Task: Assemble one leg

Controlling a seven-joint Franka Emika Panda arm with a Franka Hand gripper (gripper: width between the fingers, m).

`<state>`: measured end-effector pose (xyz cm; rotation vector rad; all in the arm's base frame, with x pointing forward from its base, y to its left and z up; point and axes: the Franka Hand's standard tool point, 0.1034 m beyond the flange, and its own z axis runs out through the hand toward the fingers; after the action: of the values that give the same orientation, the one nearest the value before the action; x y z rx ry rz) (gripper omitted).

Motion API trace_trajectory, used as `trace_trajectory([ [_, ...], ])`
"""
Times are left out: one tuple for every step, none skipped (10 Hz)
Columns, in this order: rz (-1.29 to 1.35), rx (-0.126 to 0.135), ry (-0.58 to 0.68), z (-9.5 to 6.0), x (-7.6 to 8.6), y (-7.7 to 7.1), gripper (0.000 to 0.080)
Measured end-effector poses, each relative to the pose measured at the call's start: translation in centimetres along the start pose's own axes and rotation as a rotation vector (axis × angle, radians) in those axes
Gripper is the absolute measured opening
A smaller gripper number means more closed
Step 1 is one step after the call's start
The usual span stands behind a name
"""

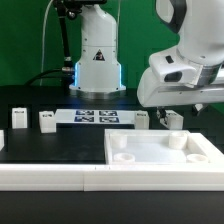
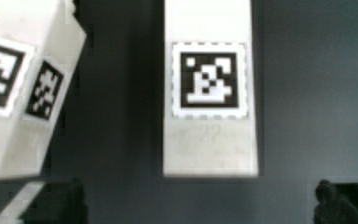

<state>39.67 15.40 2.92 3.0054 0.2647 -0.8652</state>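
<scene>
Gripper (image 2: pixel 197 204) wide open, empty, over one tagged leg (image 2: pixel 211 110) on the black table (image 2: pixel 126 120); second leg (image 2: pixel 19 95) close alongside.

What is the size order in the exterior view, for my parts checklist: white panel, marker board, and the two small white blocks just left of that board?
1. white panel, also nearest the camera.
2. marker board.
3. outer block and inner block: they look alike, so unranked.
</scene>
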Motion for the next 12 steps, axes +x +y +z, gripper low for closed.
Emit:
trace_trajectory([
  [-0.001,0.0,-0.08,0.3,0.0,-0.1,0.0648],
  [-0.002,0.0,-0.138,0.4,0.2,-0.2,0.0648],
  [-0.004,-0.001,-0.205,0.8,0.1,-0.3,0.0648],
  [-0.005,0.001,-0.237,1.3,0.3,-0.4,0.0648],
  [-0.006,0.0,-0.298,1.9,0.0,-0.4,0.0648],
  [-0.008,0.002,-0.301,2.3,0.3,-0.4,0.0648],
  [-0.009,0.004,-0.289,2.5,0.5,-0.4,0.0648],
  [-0.009,0.004,-0.287,2.6,0.4,-0.4,0.0648],
  [-0.009,0.004,-0.286,2.6,0.5,-0.4,0.0517],
  [-0.009,0.004,-0.286,2.6,0.5,-0.4,0.0517],
  [-0.009,0.004,-0.286,2.6,0.5,-0.4,0.0377],
  [-0.009,0.004,-0.287,2.6,0.5,-0.4,0.0291],
])
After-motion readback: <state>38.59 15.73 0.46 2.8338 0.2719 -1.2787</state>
